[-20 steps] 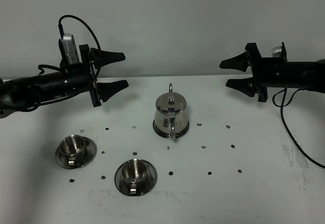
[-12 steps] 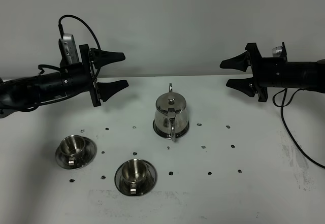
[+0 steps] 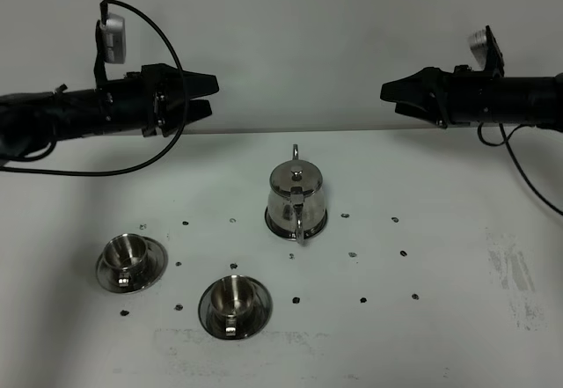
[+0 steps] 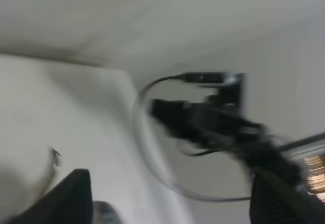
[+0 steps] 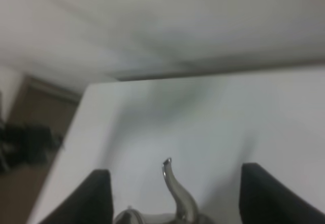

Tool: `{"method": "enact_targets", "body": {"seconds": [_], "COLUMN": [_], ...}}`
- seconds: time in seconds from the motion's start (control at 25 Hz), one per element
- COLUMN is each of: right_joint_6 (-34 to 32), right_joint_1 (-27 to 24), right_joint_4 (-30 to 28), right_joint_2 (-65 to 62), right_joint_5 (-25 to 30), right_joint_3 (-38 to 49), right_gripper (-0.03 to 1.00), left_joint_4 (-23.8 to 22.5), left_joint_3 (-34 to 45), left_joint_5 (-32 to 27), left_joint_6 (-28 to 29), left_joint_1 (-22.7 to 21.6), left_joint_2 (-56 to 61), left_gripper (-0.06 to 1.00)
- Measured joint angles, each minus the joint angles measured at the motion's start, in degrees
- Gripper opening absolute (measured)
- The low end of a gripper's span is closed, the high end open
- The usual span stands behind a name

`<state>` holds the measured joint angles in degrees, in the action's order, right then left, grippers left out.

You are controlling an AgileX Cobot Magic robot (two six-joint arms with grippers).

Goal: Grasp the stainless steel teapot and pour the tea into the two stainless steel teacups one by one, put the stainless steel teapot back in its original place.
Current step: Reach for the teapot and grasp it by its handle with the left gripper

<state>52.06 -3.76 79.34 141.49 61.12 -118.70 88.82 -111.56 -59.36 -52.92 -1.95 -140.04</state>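
Black L end effector [image 3: 214, 94] & R end effector [image 3: 391, 99] both open, empty, raised either side of shiny steel teapot [image 3: 297, 199] mid white tabletop [image 3: 457, 318].

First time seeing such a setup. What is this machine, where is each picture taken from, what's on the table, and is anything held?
Two black robot arms reach over a white table, each ending in a two-fingered claw: the left gripper and the right gripper. The wide picture comes from a camera mounted high; the two blurry ones come from cameras on the wrists. On the table stand a steel teapot and two steel teacups on saucers, amid small dark specks. Both grippers hang open in the air, holding nothing.
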Motion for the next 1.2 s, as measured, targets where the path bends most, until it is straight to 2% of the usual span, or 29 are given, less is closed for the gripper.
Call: {"method": "enact_targets", "body": {"seconds": [0.12, 0.24, 0.36, 0.44, 0.48, 0.6, 0.68, 0.84, 0.92, 1.0, 1.2], "right_joint_6": [-1.7, -10.5, -19.4, -22.5, -23.6, -25.4, -26.1, -26.0, -24.8, -22.7, -18.3], "right_joint_1": [0.0, 0.1, 0.4, 1.1, 1.4, 3.4, 4.4, 5.4, 5.8, 6.6, 10.8], "right_joint_4": [-9.8, -24.1, -38.4, -46.7, -49.4, -55.6, -56.0, -55.8, -55.3, -53.7, -52.0], "right_joint_2": [0.0, -0.1, -3.1, -6.4, -8.7, -16.4, -21.0, -30.2, -35.6, -40.9, -54.0], "right_joint_5": [0.5, 1.0, 0.7, 0.9, 1.2, 1.5, 2.0, 0.4, -3.3, -8.3, -22.6], "right_joint_3": [-5.3, -11.4, -13.7, -13.7, -13.1, -9.6, -6.3, 2.8, 8.7, 16.2, 33.1], "right_gripper": [0.54, 0.54, 0.54, 0.54, 0.54, 0.54, 0.54, 0.54, 0.54, 0.54, 0.54], "left_joint_4": [-11.7, -26.9, -43.3, -50.6, -52.8, -54.5, -54.2, -51.4, -49.4, -48.2, -47.5], "left_joint_3": [-0.1, -0.1, -0.1, 0.0, 0.3, 4.8, 11.9, 29.5, 37.1, 44.0, 55.7], "left_joint_5": [6.5, 12.5, 15.2, 15.9, 16.5, 19.7, 23.4, 36.0, 42.1, 45.7, 48.5], "left_joint_6": [0.6, 5.7, 11.7, 15.5, 17.0, 17.5, 16.0, 10.0, 6.4, 4.7, 4.1], "left_joint_1": [0.0, 0.1, 0.1, 0.4, 0.5, 0.8, 0.8, 0.8, 0.8, 0.8, 0.8], "left_joint_2": [4.2, 8.3, 13.5, 17.5, 19.9, 27.9, 33.8, 46.8, 53.9, 60.6, 75.3], "left_gripper": [0.68, 0.68, 0.68, 0.67, 0.66, 0.63, 0.6, 0.58, 0.58, 0.58, 0.58]}}
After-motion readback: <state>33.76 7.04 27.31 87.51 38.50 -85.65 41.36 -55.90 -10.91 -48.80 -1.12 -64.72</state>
